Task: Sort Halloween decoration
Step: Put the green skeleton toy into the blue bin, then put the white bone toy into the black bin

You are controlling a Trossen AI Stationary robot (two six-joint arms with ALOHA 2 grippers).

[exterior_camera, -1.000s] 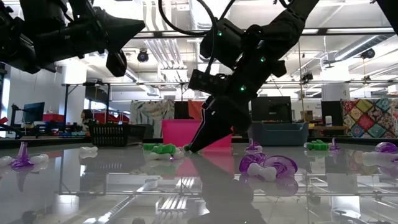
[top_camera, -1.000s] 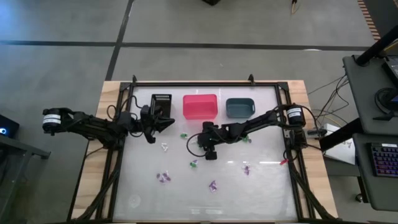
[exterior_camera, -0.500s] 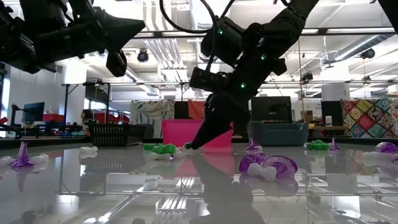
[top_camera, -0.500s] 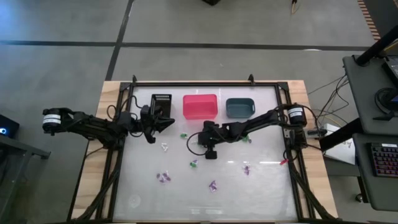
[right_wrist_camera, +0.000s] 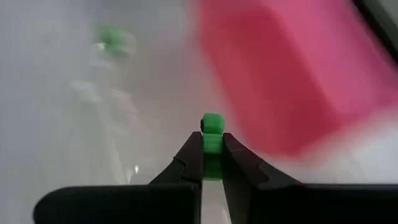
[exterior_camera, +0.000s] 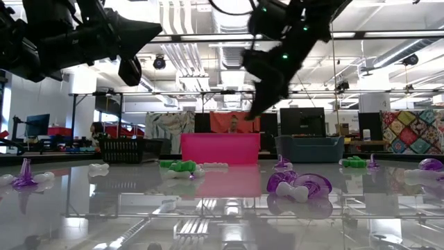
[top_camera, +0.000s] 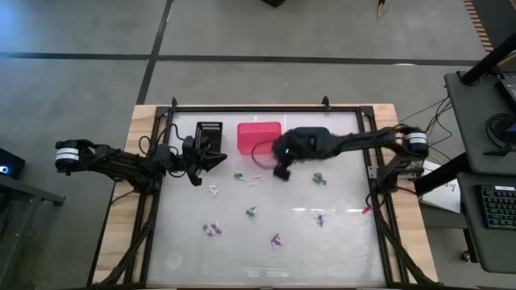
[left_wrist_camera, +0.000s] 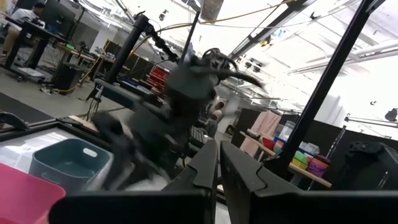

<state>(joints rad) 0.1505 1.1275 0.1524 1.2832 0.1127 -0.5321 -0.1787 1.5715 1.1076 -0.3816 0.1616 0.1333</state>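
The right gripper (right_wrist_camera: 211,163) has its two fingers pressed onto a small green trinket (right_wrist_camera: 212,137), which sticks out a little past the fingertips. In the high view this gripper (top_camera: 280,171) is near the table's middle, toward twelve o'clock, just at the five o'clock corner of the pink bin (top_camera: 259,137). The right arm reaches in from three o'clock, passing over the teal bin (top_camera: 311,135) and hiding most of it. In the low view the gripper (exterior_camera: 254,107) hangs well above the table surface, with the fingers pointing down and to the side, above the pink bin (exterior_camera: 219,148).

The left gripper (top_camera: 219,158) waits at the table's nine o'clock side, beside the black bin (top_camera: 209,134). Its fingers (left_wrist_camera: 208,163) are together and hold nothing. The left arm stretches flat from nine o'clock toward the middle.

The other trinkets lie loose on the table (top_camera: 339,242). A green one (top_camera: 239,175) and a white one (top_camera: 253,181) lie close to the pink bin, at its six o'clock. Another green one (top_camera: 319,179) is at four o'clock from the right gripper. A white one (top_camera: 214,191) lies near the left gripper. A green one (top_camera: 251,213) is near the table's center. Three purple ones (top_camera: 212,230) (top_camera: 276,240) (top_camera: 319,218) are spread toward six o'clock, well apart from each other.
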